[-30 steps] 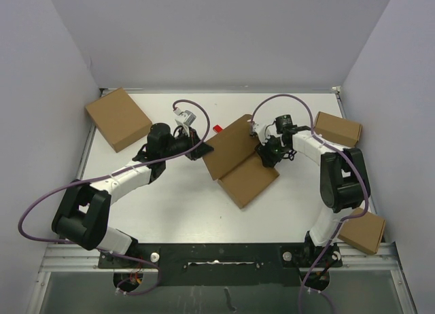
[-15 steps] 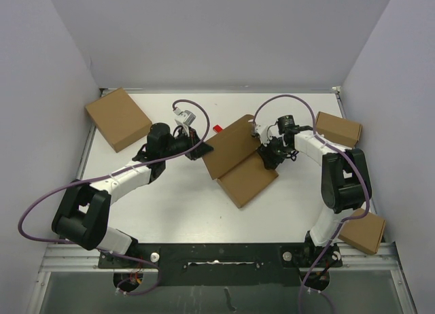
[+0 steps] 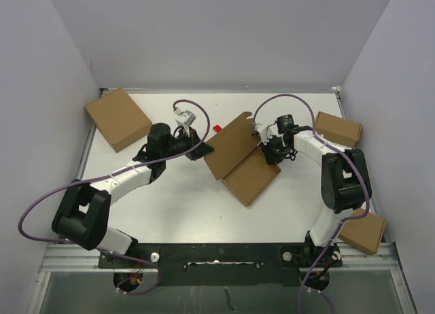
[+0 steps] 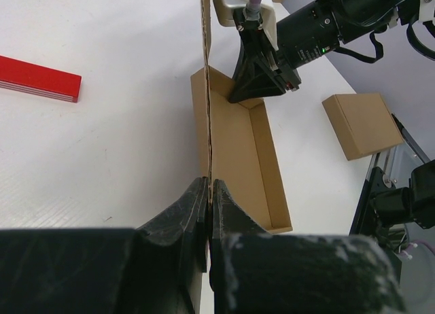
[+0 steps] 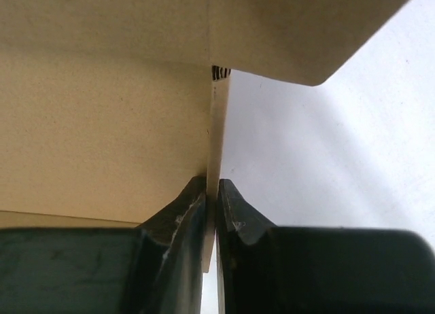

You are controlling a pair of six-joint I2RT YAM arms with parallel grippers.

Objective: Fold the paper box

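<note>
Jaws: both pairs clenched on card, neither released. Top view: the left gripper [image 3: 204, 149] nips the 9 o'clock edge of the raised lid panel [image 3: 230, 144] of the brown cardboard paper box [image 3: 250, 181], which lies open near the centre of the white table [image 3: 170, 205]. The right gripper [image 3: 267, 151] pinches the box at its 1 o'clock corner. A flat red bar [image 3: 216, 128] lies at 12 o'clock of the box, and three closed brown boxes sit out at 10, 2 and 4 o'clock. Left wrist view: the lid panel stands upright, edge-on between the shut jaws, with the shallow tray [image 4: 238, 144] open beside it. Right wrist view: the jaws grip a thin upright wall, with a rounded flap [image 5: 306, 28] above. Step in hand, by judgement: closing the lid. The next move calls for swinging the panel over the tray while the right gripper steadies or tucks the flap.
</note>
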